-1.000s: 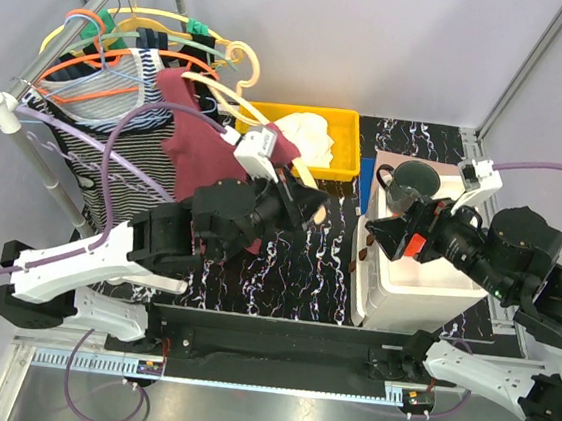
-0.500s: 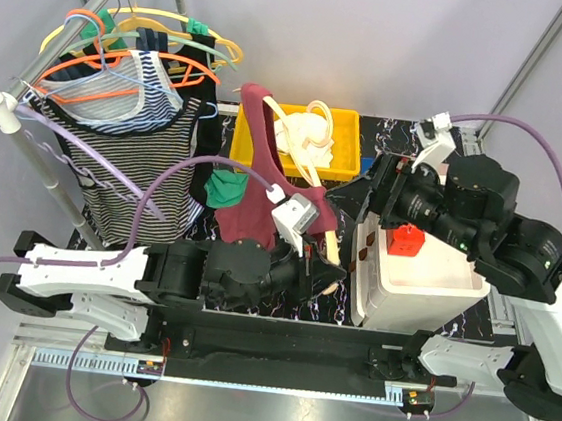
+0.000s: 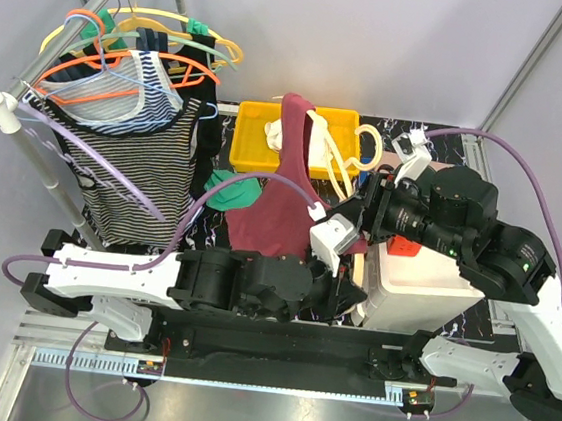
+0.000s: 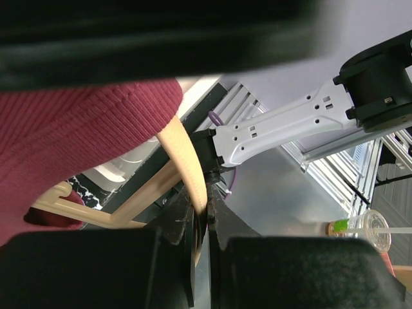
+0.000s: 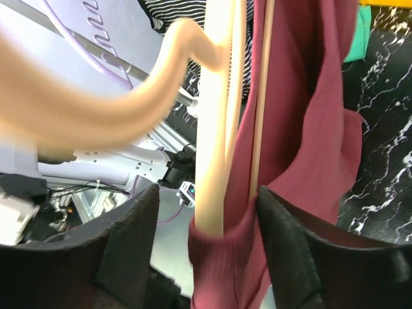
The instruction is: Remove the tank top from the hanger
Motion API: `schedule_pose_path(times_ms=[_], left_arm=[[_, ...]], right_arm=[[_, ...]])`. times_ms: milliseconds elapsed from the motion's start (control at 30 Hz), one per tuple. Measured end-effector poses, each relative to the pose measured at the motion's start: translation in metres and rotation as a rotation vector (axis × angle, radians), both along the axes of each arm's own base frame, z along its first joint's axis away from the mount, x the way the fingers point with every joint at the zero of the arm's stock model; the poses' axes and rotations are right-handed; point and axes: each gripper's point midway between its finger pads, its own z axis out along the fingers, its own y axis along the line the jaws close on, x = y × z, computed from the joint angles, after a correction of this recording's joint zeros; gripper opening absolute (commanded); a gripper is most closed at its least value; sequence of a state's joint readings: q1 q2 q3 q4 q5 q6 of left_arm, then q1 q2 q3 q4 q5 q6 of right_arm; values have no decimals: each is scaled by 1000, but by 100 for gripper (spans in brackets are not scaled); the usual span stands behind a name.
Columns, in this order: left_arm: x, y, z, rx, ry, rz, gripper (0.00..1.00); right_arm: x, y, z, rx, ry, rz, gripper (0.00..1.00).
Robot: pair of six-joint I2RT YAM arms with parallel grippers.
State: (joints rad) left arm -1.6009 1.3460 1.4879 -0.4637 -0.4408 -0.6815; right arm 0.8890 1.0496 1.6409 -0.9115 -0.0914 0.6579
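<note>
Two grippers meet at one garment above the black marbled table [image 3: 463, 154]. Left gripper [image 4: 201, 222]: clenched on the cream hanger [image 4: 188, 164], whose bar is pinched between the two black fingers [image 4: 177, 235] in the left wrist view. The maroon tank top [image 3: 270, 219] is on that hanger, held up over the middle of the table between the yellow bin [image 3: 256, 117] and the near edge, with its ribbed fabric hanging down and one strap standing up in front of the bin. Right gripper [image 5: 207, 193]: released, jaws apart and straddling the hanger. In the right wrist view the cream bar and a fold of maroon fabric run between the two dark fingers [image 5: 129, 251]. There is a clear gap on the left finger's side, while the fabric lies close against the other; contact there cannot be confirmed. The right arm reaches in from above the white box [image 3: 424, 286], which stands to the right of the garment. A green cloth [image 3: 231, 190] lies just beside the tank top's left edge. At far left, a striped top [image 3: 145, 166] and several coloured hangers hang on the metal rail [image 3: 68, 32], well apart from both grippers
</note>
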Motion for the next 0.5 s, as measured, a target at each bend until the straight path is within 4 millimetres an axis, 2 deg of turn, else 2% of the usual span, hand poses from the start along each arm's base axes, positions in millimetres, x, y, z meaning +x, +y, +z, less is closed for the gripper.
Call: schedule_pose_path(times_ms=[33, 67, 133, 167, 233, 267, 300, 333, 433, 500], left_arm=[[-1, -1, 1, 3, 0, -4, 0], [-1, -2, 1, 6, 0, -6, 0], [-2, -1, 0, 14, -4, -11, 5], [-2, -1, 0, 18, -8, -16, 7], [-3, -1, -1, 24, -17, -23, 17], [-3, 0, -3, 30, -21, -27, 26], [-3, 0, -5, 38, -27, -33, 42], [-3, 1, -7, 48, -38, -38, 50], [-3, 9, -7, 59, -57, -47, 71], [-2, 17, -4, 56, -71, -54, 76]], right_arm=[[1, 0, 0, -2, -7, 1, 53], [1, 0, 0, -6, -11, 1, 41], [3, -1, 0, -14, -24, -3, 28], [4, -1, -1, -12, -26, -12, 16], [5, -2, -3, -14, -29, -17, 7], [5, -2, -4, -4, -26, -22, 2], [5, -2, -6, 8, -21, -26, 0], [4, -3, -9, 10, -17, -29, 0], [5, -8, -27, -15, -4, -47, 0], [4, -9, -34, -24, 4, -53, 0]])
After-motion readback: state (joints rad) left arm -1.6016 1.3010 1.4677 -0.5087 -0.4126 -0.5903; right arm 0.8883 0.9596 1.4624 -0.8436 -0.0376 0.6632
